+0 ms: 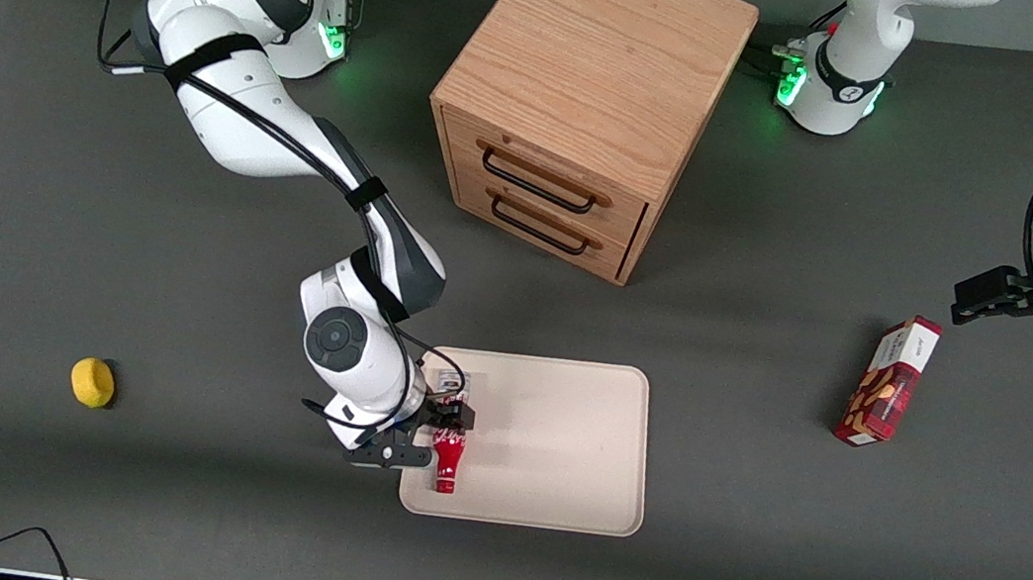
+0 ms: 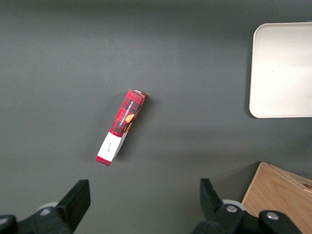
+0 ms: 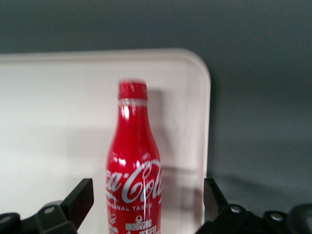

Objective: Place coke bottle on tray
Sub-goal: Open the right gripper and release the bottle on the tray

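Front view, lower centre: coke bottle [image 1: 448,461] lying on tray [image 1: 556,445] near its edge, gripper [image 1: 448,418] over its wide end. Right wrist view: bottle between wide-spread fingers [image 3: 80,200], neither touching.

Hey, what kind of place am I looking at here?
Probably a robotics lab's test table: a dark mat with staged props, namely a drawer cabinet, a tray, a snack box. The gripper hangs open over the tray's edge, around a coke bottle lying there.
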`<state>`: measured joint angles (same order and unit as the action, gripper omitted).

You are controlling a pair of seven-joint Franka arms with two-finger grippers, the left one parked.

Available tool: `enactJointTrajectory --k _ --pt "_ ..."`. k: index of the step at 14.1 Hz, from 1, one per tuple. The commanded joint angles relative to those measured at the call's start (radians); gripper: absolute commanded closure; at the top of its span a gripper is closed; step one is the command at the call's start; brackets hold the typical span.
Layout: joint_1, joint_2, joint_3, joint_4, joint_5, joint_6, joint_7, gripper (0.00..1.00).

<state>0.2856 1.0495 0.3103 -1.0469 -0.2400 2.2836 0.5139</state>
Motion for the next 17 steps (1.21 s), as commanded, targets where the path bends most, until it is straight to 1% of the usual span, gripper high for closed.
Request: enactJointTrajectory --k 1,4,5,7,8,10,12,13,14,16,17 --pt "-0.002 -0.118 0.001 -0.019 -0.039 -0.094 -0.012 0.00" --pt "-0.026 -0.280 0.004 -0.033 -0.027 -0.287 -0.005 0.00" --pt "-0.045 -0.342 0.004 -0.032 -0.012 -0.385 -0.006 0.00" --pt "-0.084 -0.480 -0.011 -0.033 0.066 -0.575 -0.011 0.00" --pt "-0.104 -0.538 -0.039 -0.032 0.094 -0.678 -0.014 0.00" --pt "-0.106 -0.662 -0.124 -0.033 0.125 -0.894 -0.017 0.00" --pt "-0.114 -0.767 -0.154 -0.036 0.140 -1.045 -0.052 0.00" --pt "-0.117 -0.828 -0.187 -0.074 0.162 -1.087 -0.064 0.00" --pt "-0.120 -0.908 -0.221 -0.140 0.192 -1.089 -0.064 0.00" --pt "-0.123 -1.073 -0.293 -0.330 0.249 -1.055 -0.067 0.00" --pt "-0.126 -1.161 -0.324 -0.437 0.254 -1.012 -0.083 0.00"
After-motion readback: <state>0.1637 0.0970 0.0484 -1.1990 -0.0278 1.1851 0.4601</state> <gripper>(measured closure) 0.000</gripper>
